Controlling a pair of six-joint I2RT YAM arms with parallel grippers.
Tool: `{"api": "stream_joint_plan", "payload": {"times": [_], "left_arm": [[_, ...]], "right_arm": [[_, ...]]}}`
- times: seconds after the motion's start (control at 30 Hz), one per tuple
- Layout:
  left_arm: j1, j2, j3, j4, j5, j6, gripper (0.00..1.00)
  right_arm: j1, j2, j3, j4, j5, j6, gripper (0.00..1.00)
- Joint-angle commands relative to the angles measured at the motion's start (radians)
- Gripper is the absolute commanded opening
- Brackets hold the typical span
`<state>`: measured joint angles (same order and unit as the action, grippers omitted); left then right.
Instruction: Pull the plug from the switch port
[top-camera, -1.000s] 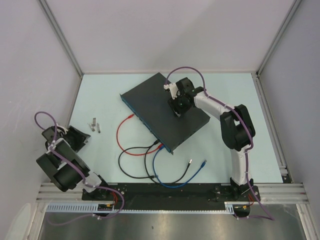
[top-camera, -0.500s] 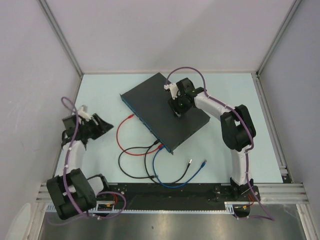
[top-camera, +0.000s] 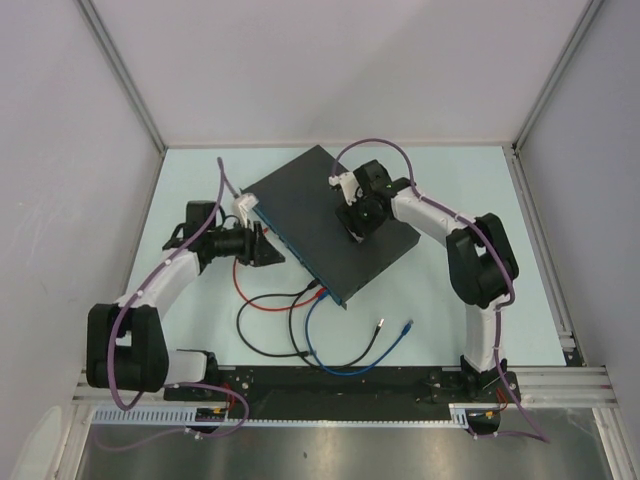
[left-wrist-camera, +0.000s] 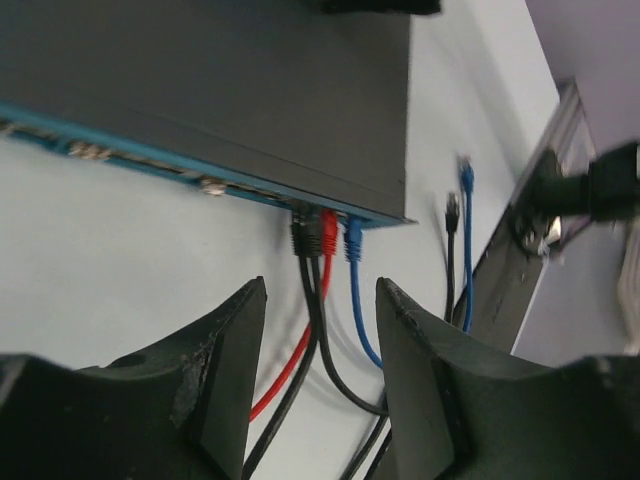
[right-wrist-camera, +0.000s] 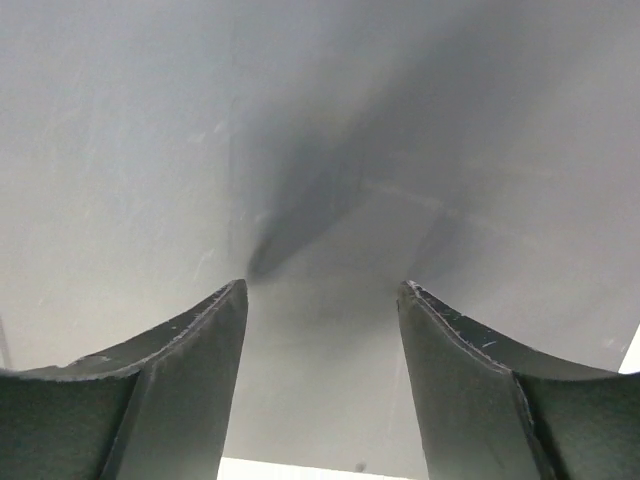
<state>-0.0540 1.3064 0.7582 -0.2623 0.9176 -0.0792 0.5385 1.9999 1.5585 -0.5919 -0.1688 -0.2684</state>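
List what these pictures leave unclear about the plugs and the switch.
Top view: the plugs are too small to show their latches or how deep they sit in the switch.
Left wrist view: the sockets are blurred, and the frame's left edge cuts off the row.
Right wrist view: only the switch's top shows; plugs are out of view, and whether the right gripper touches it is unclear.

1. Most likely a robotics lab test cell: plain pale panel walls (top-camera: 330, 60) framed by aluminium posts (top-camera: 122, 75) close it in on three sides
2. A pale blue table (top-camera: 450, 180) forms the work surface
3. The left arm (top-camera: 165, 280) and right arm (top-camera: 472, 262) are mounted on an aluminium rail (top-camera: 560, 380) at the near edge, next to a slotted cable duct (top-camera: 140, 413)
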Motion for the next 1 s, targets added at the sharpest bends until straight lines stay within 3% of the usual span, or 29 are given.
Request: {"api": "stream_joint_plan", "payload": {"times": [0.0,0.2,0.23,0.37,0.47,0.6,0.77,0.9,0.97], "left_arm": [[-0.099,0.008,0.072,-0.147,0.115,0.242,0.53],[-0.110,-0.019,-0.006,-0.163,0.135,0.233,0.51],[-0.110,-0.019,-0.020,-0.170,0.132,0.237,0.51],[-0.112,-0.022,-0.039,-0.164,0.089,0.210,0.53],[-0.096,-0.024,-0.021,-0.156,-0.032,0.165,0.60],[-0.049,0.049,0.215,-0.433,-0.094,0.388,0.59],[-0.085,0.235,0.348,-0.718,0.113,0.420,0.47],[-0.101,0.240,0.212,-0.582,0.083,0.421,0.42],[-0.107,0.209,0.190,-0.523,0.056,0.397,0.41]], "right_arm": [[0.006,-0.102,-0.012,-0.065,-0.017,-0.011,0.68],[-0.012,-0.190,-0.041,-0.120,-0.201,-0.029,0.70],[-0.014,-0.200,-0.049,-0.115,-0.234,-0.038,0.75],[-0.011,-0.236,-0.078,-0.010,-0.236,-0.005,0.75],[-0.014,-0.236,-0.077,0.053,-0.181,0.030,0.74],[-0.095,-0.227,-0.069,0.124,-0.213,0.215,0.79],[0.052,-0.224,-0.037,0.095,-0.206,0.074,0.79],[0.064,-0.236,-0.011,0.060,-0.117,0.090,0.80],[0.054,-0.224,0.030,-0.035,-0.132,0.113,0.80]]}}
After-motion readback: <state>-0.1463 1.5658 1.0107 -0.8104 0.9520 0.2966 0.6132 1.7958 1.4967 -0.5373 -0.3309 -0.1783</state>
